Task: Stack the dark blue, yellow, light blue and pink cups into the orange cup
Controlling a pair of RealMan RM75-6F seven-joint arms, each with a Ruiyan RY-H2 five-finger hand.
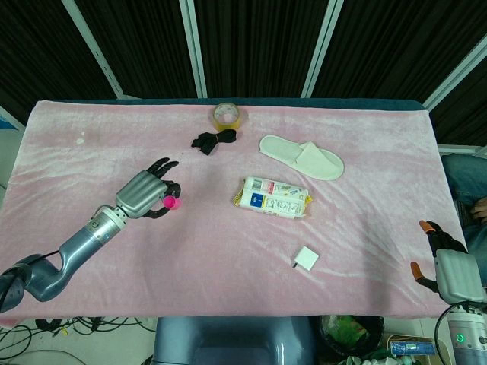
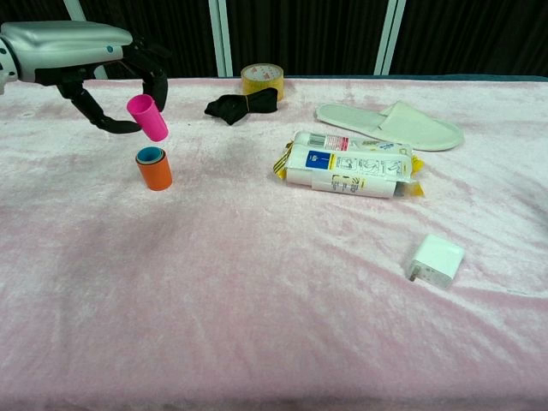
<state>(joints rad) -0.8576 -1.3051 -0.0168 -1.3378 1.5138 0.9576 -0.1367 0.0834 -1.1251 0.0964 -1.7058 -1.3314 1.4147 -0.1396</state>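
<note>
Over pink cloth (image 2: 257, 325), fingers (image 2: 158, 79) pinch pink cup (image 2: 148, 117).

A robot test room, lab-like: a desk (image 1: 91, 160) draped in pink velvet cloth stands before dark ribbed wall panels (image 1: 259, 46) with white frames. Loose cables (image 1: 46, 331) trail on the floor below the desk's front edge, with staged household oddments on the cloth.

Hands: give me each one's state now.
Left hand: holding the pink cup above the orange cup.
Right hand: holds nothing visible; fingers unclear.
</note>
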